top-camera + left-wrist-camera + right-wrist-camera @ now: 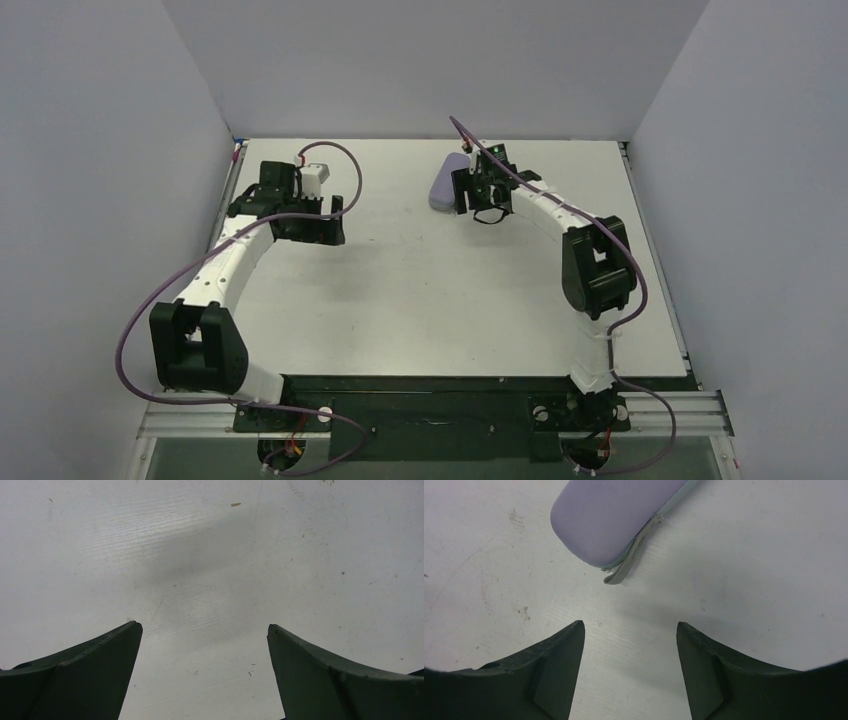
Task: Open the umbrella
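Observation:
The umbrella itself is not in view. A closed lavender oval hard case (pixel 444 186) lies on the white table at the far middle. In the right wrist view the case (pixel 609 515) lies just ahead of my fingers, with a grey zipper strip and its pull tab (pixel 616 576) hanging off the near end. My right gripper (pixel 630 625) is open and empty, a short way from the case; in the top view it (pixel 466 193) sits right beside it. My left gripper (pixel 205 627) is open and empty over bare table, far left of the case (pixel 335 212).
The white table (pixel 420 280) is walled in by grey panels at the left, back and right. The arm bases and a metal rail (pixel 430 415) run along the near edge. Purple cables loop off both arms.

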Controlling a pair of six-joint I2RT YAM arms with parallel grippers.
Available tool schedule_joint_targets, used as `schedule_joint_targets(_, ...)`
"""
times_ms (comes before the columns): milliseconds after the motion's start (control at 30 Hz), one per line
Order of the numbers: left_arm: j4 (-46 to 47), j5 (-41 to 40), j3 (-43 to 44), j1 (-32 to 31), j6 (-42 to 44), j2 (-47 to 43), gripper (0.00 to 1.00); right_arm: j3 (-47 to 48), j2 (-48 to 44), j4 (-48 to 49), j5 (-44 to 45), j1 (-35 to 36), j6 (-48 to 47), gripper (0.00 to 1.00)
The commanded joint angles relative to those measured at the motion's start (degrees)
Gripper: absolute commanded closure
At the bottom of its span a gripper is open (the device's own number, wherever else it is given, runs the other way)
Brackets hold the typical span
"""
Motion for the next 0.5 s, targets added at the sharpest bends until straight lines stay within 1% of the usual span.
schedule_joint_targets(0,-0.4,1.7,3.0,0.8,-1.0,0.7,0.03,6.0,3.8,0.3,1.9,1.2,-1.6,0.38)
schedule_joint_targets(367,-0.7,3.2,4.1,2.9,-1.2,2.3,0.03,12.3,11.1,-1.2,3.5,2.9,-3.9,0.42)
schedule_joint_targets(467,-0.8,3.5,4.2,3.5,-1.1,2.6,0.03,13.1,12.3,-1.2,4.4,3.0,-4.2,0.46)
